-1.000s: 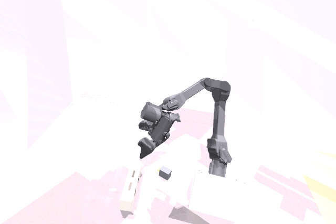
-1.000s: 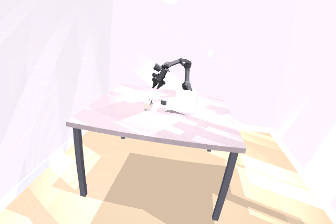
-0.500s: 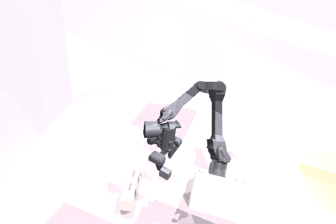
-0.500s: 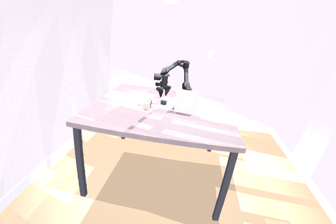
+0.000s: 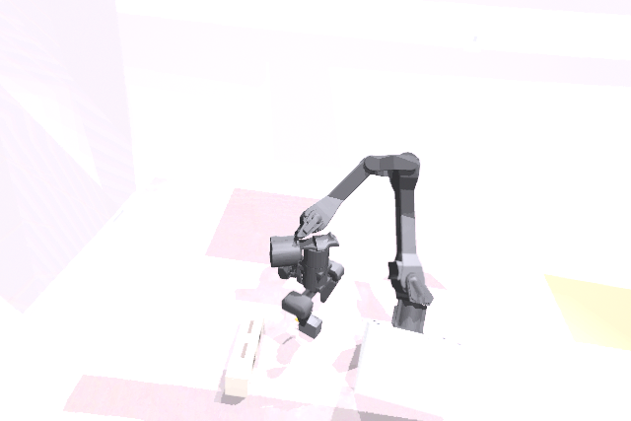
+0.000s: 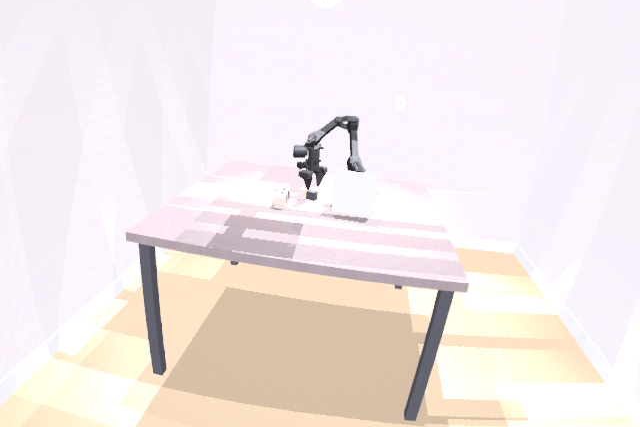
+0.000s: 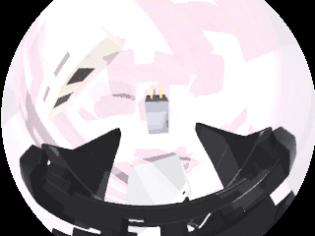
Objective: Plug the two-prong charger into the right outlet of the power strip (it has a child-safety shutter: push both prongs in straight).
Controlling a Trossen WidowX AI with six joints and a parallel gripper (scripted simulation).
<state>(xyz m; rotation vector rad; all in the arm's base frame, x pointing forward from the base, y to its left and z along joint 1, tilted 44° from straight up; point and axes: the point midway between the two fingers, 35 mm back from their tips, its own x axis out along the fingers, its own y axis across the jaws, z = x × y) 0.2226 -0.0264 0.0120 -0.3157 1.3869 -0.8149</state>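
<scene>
The charger (image 5: 311, 327) (image 6: 311, 195) (image 7: 157, 118) is a small dark grey block on the table. Its two yellow prongs (image 7: 156, 92) point to the top of the wrist view, away from the gripper. The cream power strip (image 5: 237, 385) (image 6: 280, 201) (image 7: 101, 58) stands left of the charger, apart from it and set at an angle; two dark openings show on its side in the wrist view. My gripper (image 5: 314, 310) (image 6: 313, 187) (image 7: 157, 128) is open and empty, pointing down above the charger. In the wrist view the charger lies between and just beyond the fingertips. One finger partly hides it in the top view.
A white box-like block (image 5: 407, 368) (image 6: 354, 192) stands right of the charger, in front of the arm's base. The table's front edge (image 6: 294, 264) is beyond the strip and block on the exterior view side. Bright glare washes out much of the top view.
</scene>
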